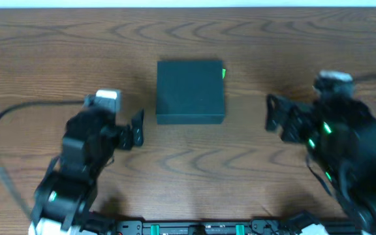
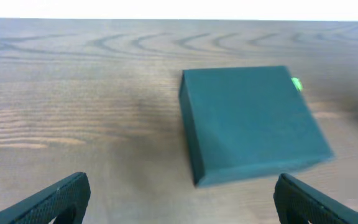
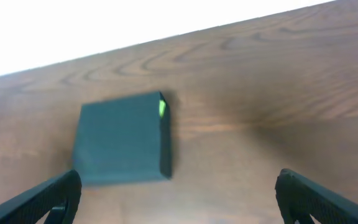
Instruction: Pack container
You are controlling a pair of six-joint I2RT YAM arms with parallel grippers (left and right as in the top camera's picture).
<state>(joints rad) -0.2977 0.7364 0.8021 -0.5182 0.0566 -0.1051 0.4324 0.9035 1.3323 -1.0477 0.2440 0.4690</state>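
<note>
At the bottom of the overhead frame, the 2 arms rise from the mount at the table's near edge and lean toward the middle. The left gripper (image 1: pixel 138 128) sits lower left of centre, its fingers pointing right and slightly up the frame; the right gripper (image 1: pixel 271 115) sits right of centre, its fingers pointing left. Both have their jaws spread wide and hold nothing. In each wrist view only the 2 dark fingertips (image 2: pixel 61 198) show at the bottom corners, far apart, with the box on the wood beyond them.

Between the grippers and a little further up the frame lies the box (image 1: pixel 190 91), centre and slightly above the middle, flat on the table (image 1: pixel 51 59). It touches neither gripper; the left one is near its lower left corner, the right one further off its right side. Its lid looks closed. A small bright green bit (image 1: pixel 223 73) shows at its upper right edge; what it is cannot be told.

Nothing to pack is in view, so I judge the task at its start or its end. The box's central spot puts it in reach of both arms, and their flanking, open-jawed stance looks like a ready or rest pose.
</note>
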